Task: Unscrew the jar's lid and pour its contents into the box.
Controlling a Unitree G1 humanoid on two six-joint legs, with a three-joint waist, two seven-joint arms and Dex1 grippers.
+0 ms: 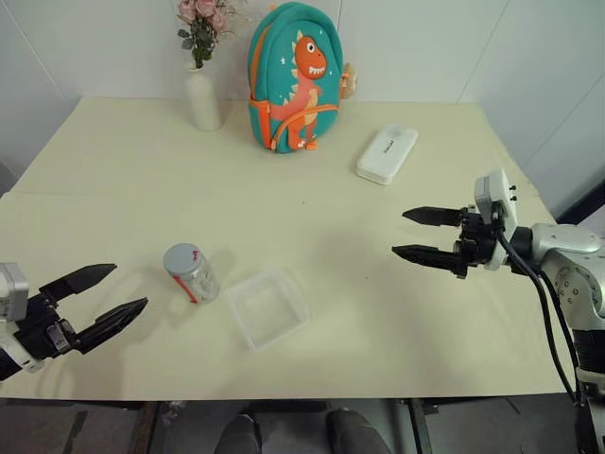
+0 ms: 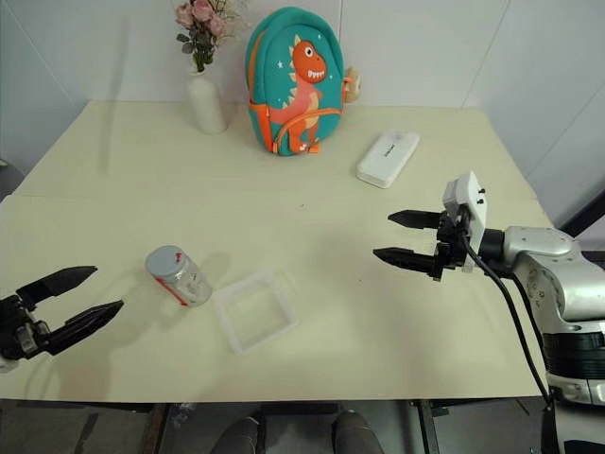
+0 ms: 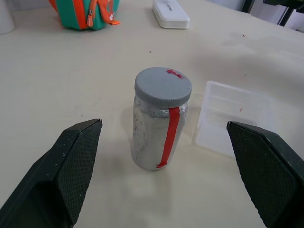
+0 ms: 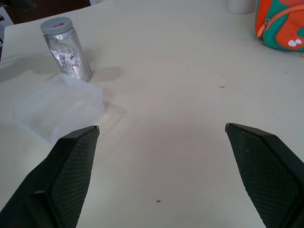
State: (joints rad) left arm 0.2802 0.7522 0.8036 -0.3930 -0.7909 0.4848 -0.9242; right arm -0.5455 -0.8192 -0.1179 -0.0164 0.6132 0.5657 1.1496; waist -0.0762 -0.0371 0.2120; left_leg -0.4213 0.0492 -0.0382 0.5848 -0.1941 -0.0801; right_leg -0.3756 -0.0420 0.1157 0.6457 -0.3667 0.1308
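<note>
capped jar [image 1: 192, 273] beside box [image 1: 268, 307], hands apart

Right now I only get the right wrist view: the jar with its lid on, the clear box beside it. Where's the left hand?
Observer: The left hand hovers open just left of the jar, not touching it.
Operator: Does the jar carry any marking on that side?
Observer: A red strip runs from the lid down the jar's side that faces the left hand.
Operator: Anything else on the table I'm missing?
Observer: A white oblong case lies far back, to the right of the dinosaur backpack.
</note>
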